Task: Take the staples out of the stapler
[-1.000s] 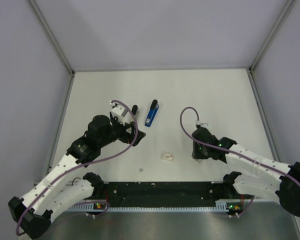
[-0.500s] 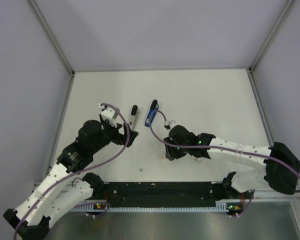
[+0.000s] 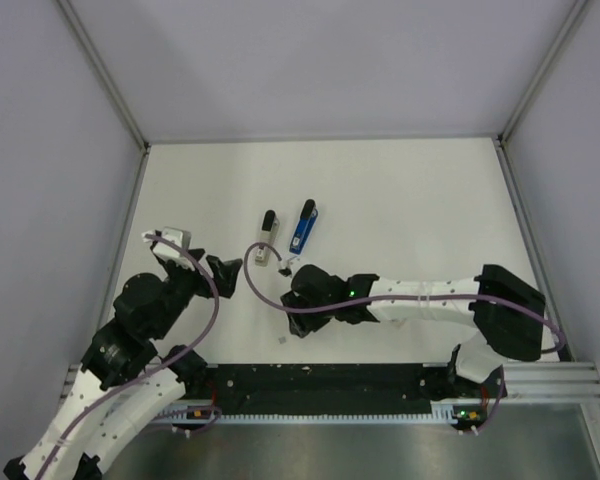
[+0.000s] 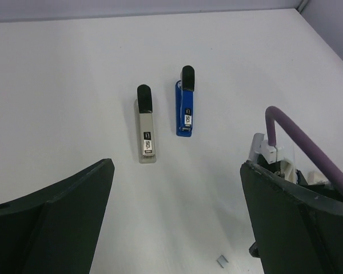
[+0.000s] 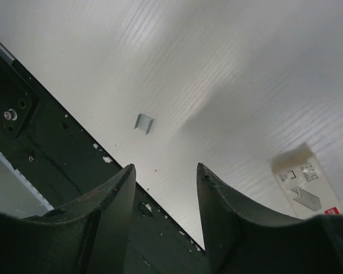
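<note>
From above, the right gripper [image 3: 300,322] has swung far across from the right side within the last second. It now hangs over the near middle of the white table [image 3: 410,200]. The left gripper [image 3: 223,272] has pulled back to the near left, away from the slim grey bar with a black cap [image 3: 266,236]. The slim bright-blue stapler with a dark cap [image 3: 302,229] has not moved. It lies left of centre, just right of the grey bar, apart from both grippers. Its long axis runs near to far, leaning a little right, with the dark cap at the far end. I judge that the stapler is left alone for now and that the right arm goes for the tiny loose staple piece [image 3: 283,341].

At the left wrist, the stapler [image 4: 186,111] and the grey bar [image 4: 146,130] lie side by side, nearly parallel, caps far. The left gripper [image 4: 176,171] has its jaws wide apart and holds nothing.

At the right wrist, the right gripper [image 5: 163,171] is parted and empty. The staple piece [image 5: 143,123] lies just beyond it, and a small pale staple box [image 5: 304,181] is at the right.
</note>
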Available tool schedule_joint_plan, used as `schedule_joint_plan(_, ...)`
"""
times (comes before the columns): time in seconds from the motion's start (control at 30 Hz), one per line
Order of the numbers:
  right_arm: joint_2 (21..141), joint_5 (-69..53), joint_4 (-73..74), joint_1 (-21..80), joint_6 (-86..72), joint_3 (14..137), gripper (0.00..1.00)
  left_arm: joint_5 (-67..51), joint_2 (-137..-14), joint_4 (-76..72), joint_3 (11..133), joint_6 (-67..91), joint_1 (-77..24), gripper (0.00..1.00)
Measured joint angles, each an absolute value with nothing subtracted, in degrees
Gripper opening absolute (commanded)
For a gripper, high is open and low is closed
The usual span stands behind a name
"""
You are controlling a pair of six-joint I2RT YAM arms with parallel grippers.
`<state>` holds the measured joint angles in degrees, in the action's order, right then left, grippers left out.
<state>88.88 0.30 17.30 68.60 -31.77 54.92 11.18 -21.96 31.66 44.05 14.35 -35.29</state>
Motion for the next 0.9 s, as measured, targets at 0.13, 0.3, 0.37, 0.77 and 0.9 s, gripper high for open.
schedule_joint_plan(0.13,93.6,0.8,17.0,70.5,-32.9,58.3,0.49,12.6,-18.3,31.6,41.9,13.5,-35.3,0.98)
schedule_joint_plan(0.3,98.5,1.9,17.0,72.3,-34.6,61.2,0.49,13.0,-15.0,31.9,41.0,13.0,-35.3,0.98)
schedule_joint_plan(0.37,100.1,2.2,17.1,73.1,-35.2,62.3,0.49,13.2,-13.5,32.3,41.0,12.7,-35.3,0.98)
schedule_joint_plan(0.77,105.8,5.0,19.4,76.3,-37.4,67.6,0.50,13.1,-7.9,34.7,39.9,11.6,-35.3,0.98)
schedule_joint_plan(0.9,106.0,6.5,20.8,76.4,-37.7,67.6,0.50,13.0,-7.7,35.0,39.6,11.4,-35.3,0.98)
